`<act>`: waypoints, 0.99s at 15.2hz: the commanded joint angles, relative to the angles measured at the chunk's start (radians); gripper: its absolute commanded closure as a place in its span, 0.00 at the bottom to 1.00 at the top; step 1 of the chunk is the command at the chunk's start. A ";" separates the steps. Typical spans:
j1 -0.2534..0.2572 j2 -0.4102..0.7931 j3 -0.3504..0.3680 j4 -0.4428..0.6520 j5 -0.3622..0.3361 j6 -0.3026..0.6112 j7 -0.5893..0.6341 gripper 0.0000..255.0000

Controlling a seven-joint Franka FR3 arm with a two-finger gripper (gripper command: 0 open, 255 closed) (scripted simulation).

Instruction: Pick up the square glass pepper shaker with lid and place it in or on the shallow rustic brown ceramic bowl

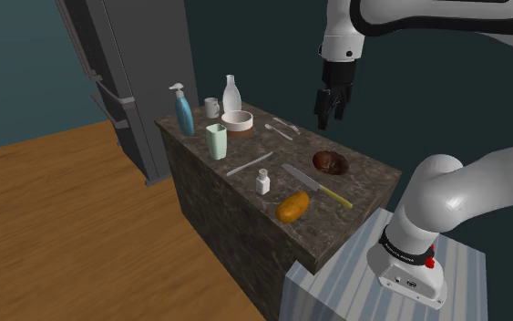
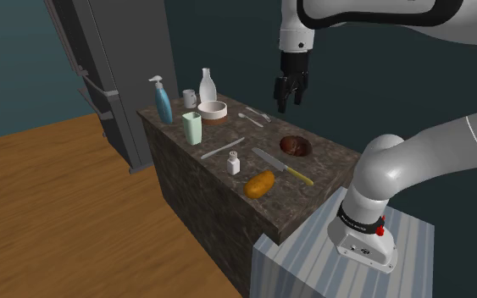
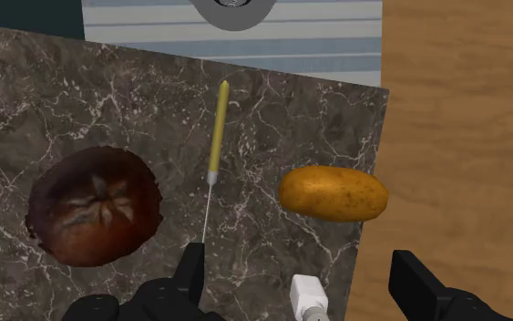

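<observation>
— Where is the pepper shaker (image 1: pixel 263 182) now?
— It stands upright on the surface (image 1: pixel 373 173). In the shoulder view it is between eight and nine o'clock from the brown bowl (image 1: pixel 330 162), and the knife (image 1: pixel 313 185) blade lies between the two. Any writing on it is too small for me to read.
— And the pincer (image 1: pixel 330 108)?
— It hangs in the air at twelve o'clock from the bowl, with fingers apart, gripping nothing.
</observation>
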 commanded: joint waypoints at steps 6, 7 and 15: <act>0.012 0.080 0.030 -0.087 0.002 0.202 -0.013 0.00; 0.014 0.100 0.037 -0.100 0.002 0.243 -0.015 0.00; 0.024 0.318 0.088 -0.148 -0.013 0.565 -0.021 0.00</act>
